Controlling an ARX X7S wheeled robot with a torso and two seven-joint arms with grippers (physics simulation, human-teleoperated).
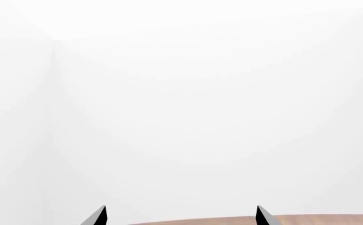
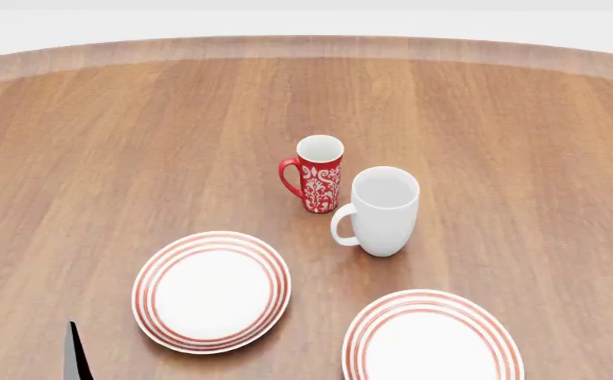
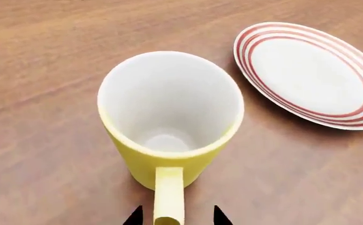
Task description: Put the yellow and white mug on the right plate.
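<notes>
The yellow and white mug (image 3: 169,126) shows only in the right wrist view, upright on the wooden table, its white inside empty. Its yellow handle (image 3: 168,192) points back between the two dark fingertips of my right gripper (image 3: 177,216). A gap shows on each side of the handle, so the jaws stand open around it. A red-ringed white plate (image 3: 313,75) lies just beyond the mug. In the head view the right plate (image 2: 433,342) is at the front right; the mug and right gripper are out of that view. My left gripper (image 1: 180,216) is open and empty, facing a white wall.
A slim red patterned mug (image 2: 318,172) and a taller white mug (image 2: 382,210) stand together mid-table. The left plate (image 2: 211,290) lies at the front left. A dark tip of the left arm (image 2: 74,355) shows at the bottom left. The table's far edge (image 2: 306,43) curves.
</notes>
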